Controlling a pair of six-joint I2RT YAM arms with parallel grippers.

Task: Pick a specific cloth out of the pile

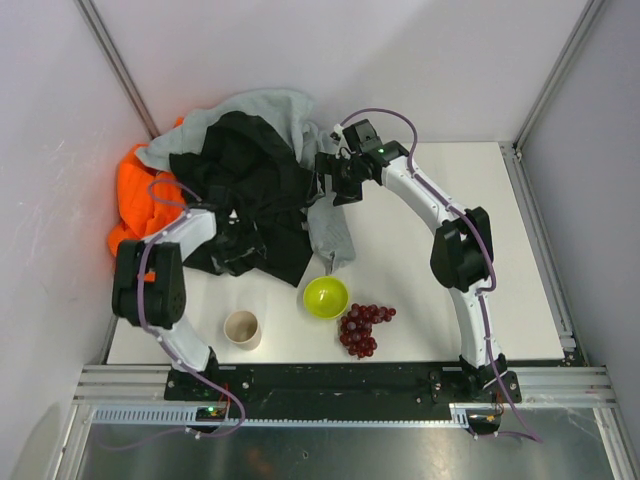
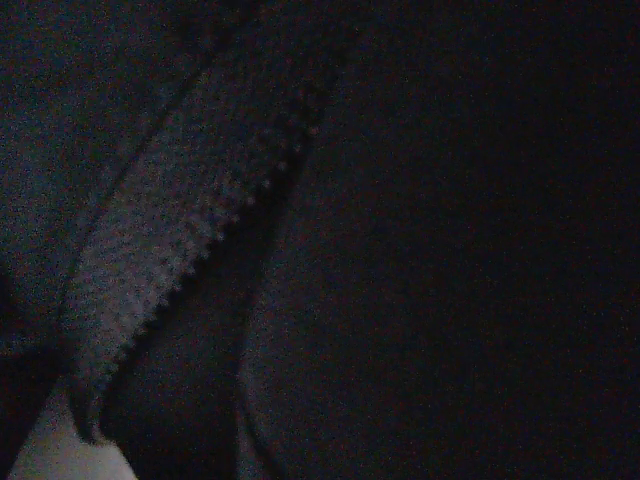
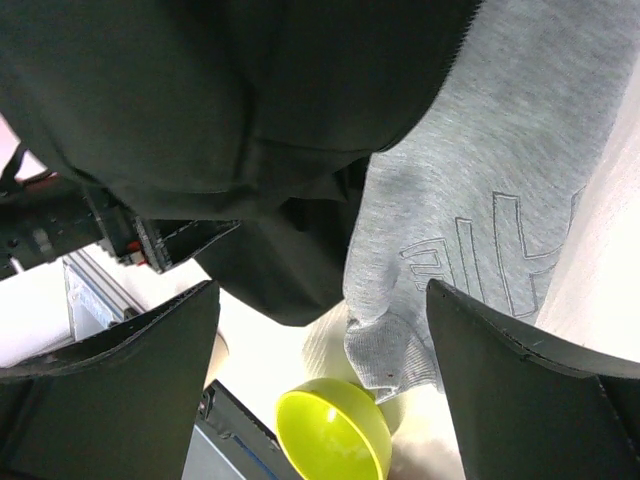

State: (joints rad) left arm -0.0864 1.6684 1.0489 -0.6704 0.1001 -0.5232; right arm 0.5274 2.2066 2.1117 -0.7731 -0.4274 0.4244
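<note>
The pile (image 1: 215, 175) lies at the back left: an orange garment (image 1: 130, 195), a light grey sweatshirt (image 1: 262, 108) and black fabric (image 1: 245, 190) spread on top. I cannot tell the plain black cloth from the other black garment. My left gripper (image 1: 232, 243) is buried in the black fabric's near edge; the left wrist view shows only dark fabric (image 2: 420, 250) and no fingers. My right gripper (image 1: 335, 182) hovers at the pile's right edge, open and empty (image 3: 320, 385), above the grey sweatshirt's hem (image 3: 480, 200) and black fabric (image 3: 220, 90).
A green bowl (image 1: 326, 296) stands just in front of the pile and also shows in the right wrist view (image 3: 335, 432). A beige cup (image 1: 242, 328) and a bunch of dark red grapes (image 1: 363, 326) stand near the front edge. Enclosure walls stand close behind the pile.
</note>
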